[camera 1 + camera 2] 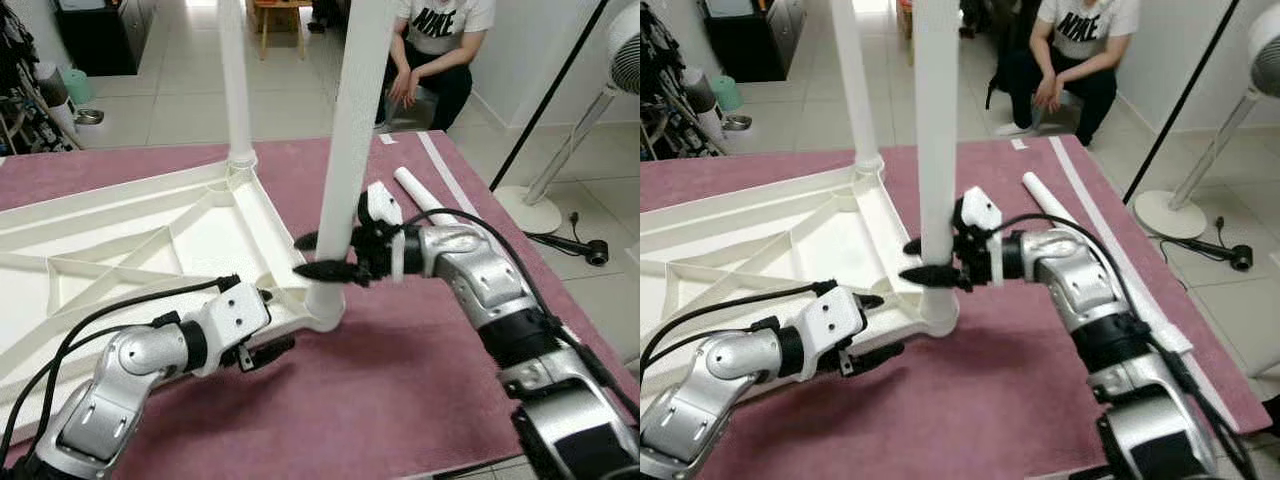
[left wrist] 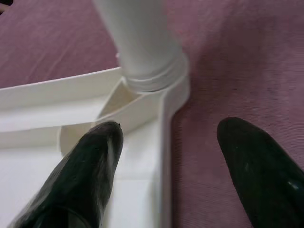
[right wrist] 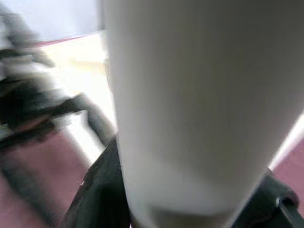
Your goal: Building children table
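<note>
The white table top [image 1: 130, 225] lies upside down on a pink mat [image 1: 400, 380]. One white leg [image 1: 234, 80] stands in its far corner. A second leg [image 1: 352, 130] stands upright in the near corner socket [image 1: 325, 305], and my right gripper [image 1: 312, 256] is shut on it just above the socket. That leg looms close in the right wrist view [image 3: 190, 104]. My left gripper [image 1: 275, 322] is open and low beside the same corner, its fingers astride the table's edge [image 2: 164, 142] below the socket [image 2: 156, 78]. A third leg [image 1: 420, 193] lies loose on the mat.
A person [image 1: 435, 45] sits on a low stool beyond the mat. A standing fan [image 1: 600, 95] and a slanting black pole [image 1: 545, 100] are at the right, with a black handheld device [image 1: 585, 247] on the tiles. Shelves stand at the far left.
</note>
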{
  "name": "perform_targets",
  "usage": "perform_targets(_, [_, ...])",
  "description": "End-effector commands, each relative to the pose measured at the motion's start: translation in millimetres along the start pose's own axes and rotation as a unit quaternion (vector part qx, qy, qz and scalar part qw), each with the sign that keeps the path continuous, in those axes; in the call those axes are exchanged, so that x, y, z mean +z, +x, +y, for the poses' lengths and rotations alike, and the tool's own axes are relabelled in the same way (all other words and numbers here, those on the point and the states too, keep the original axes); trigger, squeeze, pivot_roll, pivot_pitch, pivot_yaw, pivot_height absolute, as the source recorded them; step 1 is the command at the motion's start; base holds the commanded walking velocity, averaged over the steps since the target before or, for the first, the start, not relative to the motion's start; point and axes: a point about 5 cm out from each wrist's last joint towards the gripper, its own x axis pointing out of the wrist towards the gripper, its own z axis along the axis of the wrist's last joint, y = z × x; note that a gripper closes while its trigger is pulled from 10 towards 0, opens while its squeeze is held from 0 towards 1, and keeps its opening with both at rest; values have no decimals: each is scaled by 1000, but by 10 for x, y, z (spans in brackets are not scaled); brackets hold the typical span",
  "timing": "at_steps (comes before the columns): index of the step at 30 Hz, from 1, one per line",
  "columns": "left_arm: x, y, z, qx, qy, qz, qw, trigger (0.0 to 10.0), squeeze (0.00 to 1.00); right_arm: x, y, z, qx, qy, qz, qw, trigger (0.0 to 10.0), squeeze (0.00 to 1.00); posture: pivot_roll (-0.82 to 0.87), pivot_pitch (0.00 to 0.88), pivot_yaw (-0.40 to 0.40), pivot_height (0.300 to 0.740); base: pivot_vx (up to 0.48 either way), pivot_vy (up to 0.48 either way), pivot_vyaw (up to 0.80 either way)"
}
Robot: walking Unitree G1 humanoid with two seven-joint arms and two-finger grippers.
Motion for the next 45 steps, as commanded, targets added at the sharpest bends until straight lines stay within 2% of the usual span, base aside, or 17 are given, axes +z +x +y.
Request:
perform_targets(1, [-27, 18, 9, 9, 0, 9, 1000, 10000, 0, -258, 22, -74, -99, 5, 74, 992, 0, 0, 118, 0, 16, 740, 0, 0, 0])
perform_targets(2, [-27, 18, 9, 9, 0, 9, 1000, 10000, 0, -258, 22, -74, -99, 5, 74, 992, 0, 0, 118, 0, 16, 740, 0, 0, 0])
perform_targets(4, [-39, 42, 18, 10, 0, 16, 1000, 10000, 0, -317, 119, -97, -184, 18, 81, 979, 0, 0, 117, 0, 17, 740, 0, 0, 0])
perform_targets(5, [-39, 42, 18, 10, 0, 16, 1000, 10000, 0, -317, 119, -97, -184, 18, 81, 979, 0, 0, 117, 0, 17, 740, 0, 0, 0])
perform_targets(7, [-41, 106, 62, 18, 1, 26, 1000, 10000, 0, -344, 233, -119, -287, 44, 82, 953, 0, 0, 112, 0, 24, 740, 0, 0, 0])
perform_targets(8, [-41, 106, 62, 18, 1, 26, 1000, 10000, 0, -344, 233, -119, -287, 44, 82, 953, 0, 0, 112, 0, 24, 740, 0, 0, 0])
perform_targets(9, [-36, 130, 79, 20, 0, 28, 999, 10000, 0, -351, 267, -128, -326, 54, 83, 940, 0, 0, 109, 0, 25, 740, 0, 0, 0])
perform_targets(10, [-36, 130, 79, 20, 0, 28, 999, 10000, 0, -351, 267, -128, -326, 54, 83, 940, 0, 0, 109, 0, 25, 740, 0, 0, 0])
perform_targets(11, [-13, 162, 90, 20, 0, 25, 999, 10000, 0, -323, 338, -107, -356, 63, 72, 929, 0, 0, 109, 0, 25, 740, 0, 0, 0])
perform_targets(15, [45, 226, 127, 23, -1, 15, 1000, 10000, 0, -218, 478, -29, -369, 70, 39, 926, 0, 0, 107, 0, 26, 740, 0, 0, 0])
perform_targets(20, [104, 331, 266, 57, -10, 16, 998, 10000, 0, -63, 614, 110, -328, 62, -1, 943, 0, 0, 106, 0, 25, 740, 0, 0, 0])
perform_targets(21, [116, 363, 317, 70, -12, 19, 997, 10000, 0, -18, 624, 142, -314, 57, -13, 948, 10000, 0, 103, 0, 27, 740, 0, 0, 0])
perform_targets(27, [132, 399, 398, 91, -19, 24, 995, 10000, 0, 77, 612, 191, -301, 37, -39, 952, 10000, 0, 98, 0, 35, 740, 0, 0, 0])
perform_targets(30, [134, 388, 421, 93, -22, 26, 995, 10000, 0, 171, 528, 225, -287, 11, -67, 956, 10000, 0, 96, 0, 39, 740, 0, 0, 0])
perform_targets(35, [114, 381, 444, 95, -22, 34, 995, 10000, 0, 261, 421, 231, -277, 4, -89, 957, 10000, 0, 98, 0, 42, 740, 0, 0, 0])
perform_targets(36, [85, 398, 525, 115, -31, 50, 992, 10000, 0, 368, 354, 306, -235, 0, -113, 965, 10000, 0, 95, 0, 45, 740, 0, 0, 0])
perform_targets(45, [-49, 410, 648, 124, -32, 93, 987, 10000, 0, 335, 320, 445, -181, -14, -93, 979, 10000, 0, 87, 0, 52, 740, 0, 0, 0])
